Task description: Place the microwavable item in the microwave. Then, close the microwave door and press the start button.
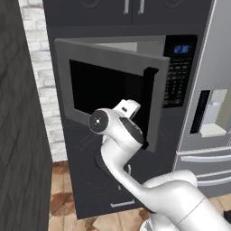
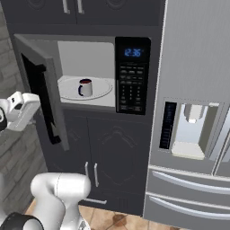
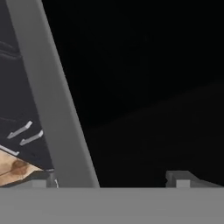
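With mug (image 2: 85, 87) on the turntable inside the microwave (image 2: 103, 72), door-closing stage.
Fingers (image 3: 181, 178) apart, empty, just outside the half-open door (image 1: 113, 85); its window lies directly ahead, hinge left.

Three cameras, all aimed at the half-open microwave.

The left base view looks forward from behind the arm at the outer face of the microwave door (image 1: 110, 85). The right base view looks past the door's edge into the microwave (image 2: 85, 72), where the mug (image 2: 85, 87) sits. Both share the keypad (image 1: 176, 81) and fridge (image 2: 193, 112). The hand view sits very near the door's grey frame and dark window.
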You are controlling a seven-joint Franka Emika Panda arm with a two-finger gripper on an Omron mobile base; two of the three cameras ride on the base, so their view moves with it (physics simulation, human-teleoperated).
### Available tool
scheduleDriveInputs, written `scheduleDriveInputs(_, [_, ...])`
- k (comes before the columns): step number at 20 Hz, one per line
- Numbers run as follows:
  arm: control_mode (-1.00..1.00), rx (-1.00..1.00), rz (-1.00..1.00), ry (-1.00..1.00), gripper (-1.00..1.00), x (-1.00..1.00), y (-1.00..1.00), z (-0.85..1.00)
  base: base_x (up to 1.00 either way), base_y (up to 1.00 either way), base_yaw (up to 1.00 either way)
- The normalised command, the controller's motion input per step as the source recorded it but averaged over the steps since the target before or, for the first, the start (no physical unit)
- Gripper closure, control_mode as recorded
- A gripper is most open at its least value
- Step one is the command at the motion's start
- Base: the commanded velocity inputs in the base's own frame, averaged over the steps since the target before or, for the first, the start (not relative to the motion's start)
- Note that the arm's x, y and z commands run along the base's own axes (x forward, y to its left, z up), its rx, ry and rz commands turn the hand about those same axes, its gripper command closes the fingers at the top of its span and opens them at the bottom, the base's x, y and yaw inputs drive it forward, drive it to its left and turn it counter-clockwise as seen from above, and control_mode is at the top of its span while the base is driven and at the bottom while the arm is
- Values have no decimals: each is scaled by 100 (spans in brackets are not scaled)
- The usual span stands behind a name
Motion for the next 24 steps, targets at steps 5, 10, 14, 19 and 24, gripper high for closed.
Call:
scheduleDriveInputs(5, [-100, 7, 2, -10, -100, 76, -38, 6, 0, 0, 0])
scheduleDriveInputs(10, [-100, 6, 10, -15, -100, 92, 0, 2, 0, 0, 0])
scheduleDriveInputs(14, [-100, 6, 11, -8, -100, 96, 0, 0, 0, 0, 0])
scheduleDriveInputs(19, [-100, 5, 9, -2, -100, 76, -6, 8, 0, 0, 0])
scheduleDriveInputs(24, [-100, 4, 5, 0, -100, 64, -14, 18, 0, 0, 0])
